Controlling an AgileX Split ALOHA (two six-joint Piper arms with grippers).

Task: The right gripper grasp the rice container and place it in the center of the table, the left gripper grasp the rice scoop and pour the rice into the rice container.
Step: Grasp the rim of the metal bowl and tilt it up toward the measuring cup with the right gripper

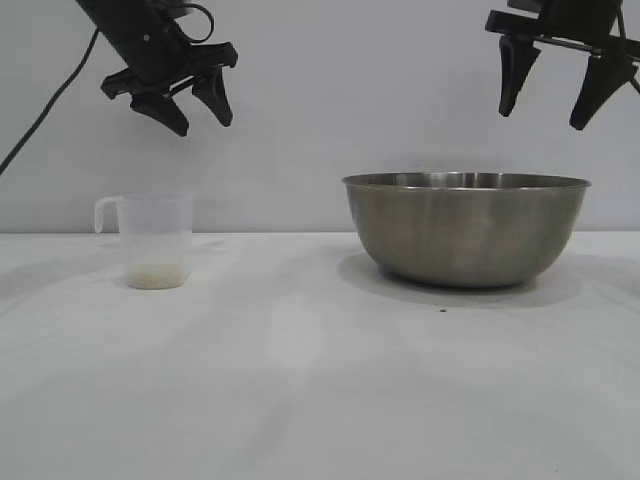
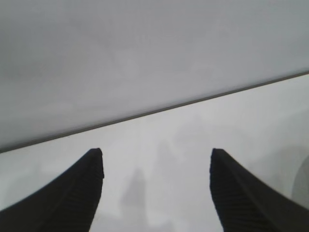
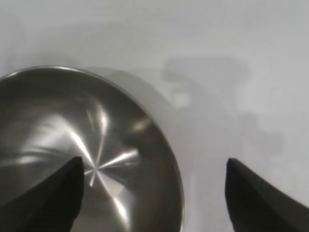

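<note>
Both claws hang spread: left claw [image 1: 204,117] above upright rice scoop [image 1: 155,240], right claw [image 1: 545,107] above rice container [image 1: 465,230].

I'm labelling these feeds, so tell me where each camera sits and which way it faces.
Exterior: table level, facing both arms; left end effector above the scoop, right end effector above the bowl.
Left wrist: looks down past its fingers at table and wall.
Right wrist: looks down into the bowl, shared with exterior.

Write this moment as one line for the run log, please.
left gripper: open, above cup | right gripper: open, above bowl | rice: in cup
</note>
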